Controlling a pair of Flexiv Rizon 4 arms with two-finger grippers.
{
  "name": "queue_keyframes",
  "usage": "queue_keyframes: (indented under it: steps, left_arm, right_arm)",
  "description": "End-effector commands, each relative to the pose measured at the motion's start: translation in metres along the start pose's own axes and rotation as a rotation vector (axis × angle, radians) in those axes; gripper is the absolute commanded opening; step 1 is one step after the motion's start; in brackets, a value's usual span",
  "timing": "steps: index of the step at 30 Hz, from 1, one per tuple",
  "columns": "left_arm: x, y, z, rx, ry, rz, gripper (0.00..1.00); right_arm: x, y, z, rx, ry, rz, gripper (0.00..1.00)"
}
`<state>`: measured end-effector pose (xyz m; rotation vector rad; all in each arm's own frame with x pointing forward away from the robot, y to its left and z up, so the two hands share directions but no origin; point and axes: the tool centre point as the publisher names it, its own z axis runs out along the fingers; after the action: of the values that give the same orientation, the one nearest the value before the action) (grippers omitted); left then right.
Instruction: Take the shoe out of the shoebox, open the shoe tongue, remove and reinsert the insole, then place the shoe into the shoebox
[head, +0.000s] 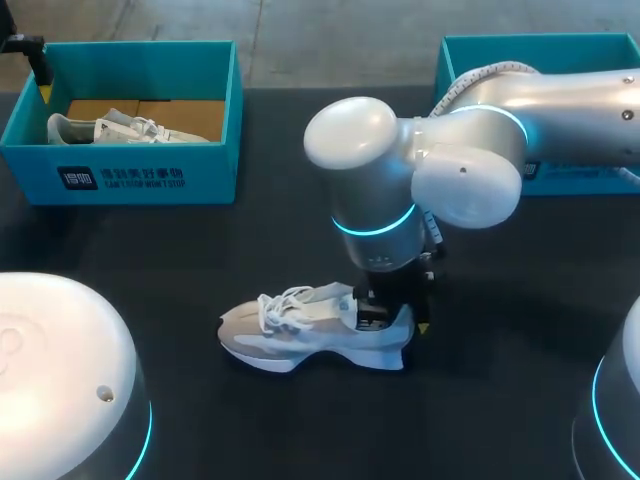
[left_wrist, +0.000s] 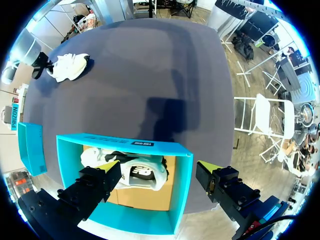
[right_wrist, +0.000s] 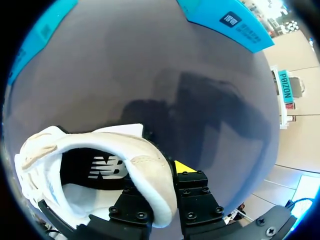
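Head view: the shoe (head: 300, 335) sits upright on the counter (head: 520, 380), well apart from the shoebox (head: 130, 175), with the right arm (head: 470, 150) over its heel.

Left wrist view: the left jaws hang wide and empty above the shoebox, where a second shoe (left_wrist: 142, 175) lies.

Right wrist view: the right jaws pinch the heel collar, one finger inside. So thin a grip may slip, or the inner finger may pin the insole.

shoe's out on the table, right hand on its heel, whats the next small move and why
Probably open the right hand pinched on the heel of the white and beige lace-up sneaker and lift that hand clear, the open left hand staying over the shoebox: the shoe stands upright on the black table, tongue not yet opened.
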<state>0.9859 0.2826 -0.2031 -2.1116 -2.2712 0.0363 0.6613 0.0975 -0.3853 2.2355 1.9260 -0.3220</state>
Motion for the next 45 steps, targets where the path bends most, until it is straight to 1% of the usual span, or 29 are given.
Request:
queue_keyframes:
  steps: [1,3,6,11,16,18,19,21,26,27,31,34,37,43,45]
  left_arm:
    - [0.001,-0.001,0.000,-0.002,0.001,0.001,1.00]
    - [0.001,-0.001,0.000,-0.002,0.001,0.001,1.00]
    - [0.001,-0.001,0.000,-0.002,0.001,0.001,1.00]
    - [0.001,-0.001,0.000,-0.002,0.001,0.001,1.00]
    - [0.001,-0.001,0.000,-0.002,0.001,0.001,1.00]
    - [0.001,-0.001,0.000,-0.002,0.001,0.001,1.00]
    - [0.001,-0.001,0.000,-0.002,0.001,0.001,1.00]
    - [0.001,-0.001,0.000,-0.002,0.001,0.001,1.00]
    - [0.001,-0.001,0.000,-0.002,0.001,0.001,1.00]
    - [0.001,-0.001,0.000,-0.002,0.001,0.001,1.00]
    - [0.001,-0.001,0.000,-0.002,0.001,0.001,1.00]
    - [0.001,-0.001,0.000,-0.002,0.001,0.001,1.00]
    - [0.001,-0.001,0.000,-0.002,0.001,0.001,1.00]
    - [0.001,-0.001,0.000,-0.002,0.001,0.001,1.00]
    - [0.001,-0.001,0.000,-0.002,0.001,0.001,1.00]
  right_arm:
    - [0.012,-0.009,0.002,-0.018,0.009,0.061,0.22]
    - [0.012,-0.009,0.000,-0.021,0.010,0.062,0.25]
    - [0.012,-0.010,-0.002,-0.028,0.015,0.063,0.32]
    - [0.013,-0.011,-0.004,-0.034,0.019,0.059,0.33]
    - [0.013,-0.012,-0.008,-0.040,0.032,0.060,0.42]
    - [0.013,-0.012,-0.010,-0.044,0.039,0.061,0.47]
    - [0.013,-0.012,-0.012,-0.047,0.043,0.062,0.56]
    - [0.012,-0.012,-0.015,-0.051,0.056,0.064,1.00]
    - [0.009,-0.014,-0.028,-0.075,0.099,0.070,1.00]
    - [0.008,-0.014,-0.031,-0.077,0.094,0.071,1.00]
    - [0.003,-0.014,-0.041,-0.067,0.105,0.090,1.00]
    - [0.000,-0.014,-0.052,-0.075,0.124,0.093,1.00]
    - [-0.004,-0.014,-0.058,-0.076,0.145,0.088,1.00]
    - [-0.012,-0.012,-0.071,-0.081,0.228,0.041,1.00]
    - [-0.016,-0.012,-0.075,-0.103,0.276,-0.001,1.00]
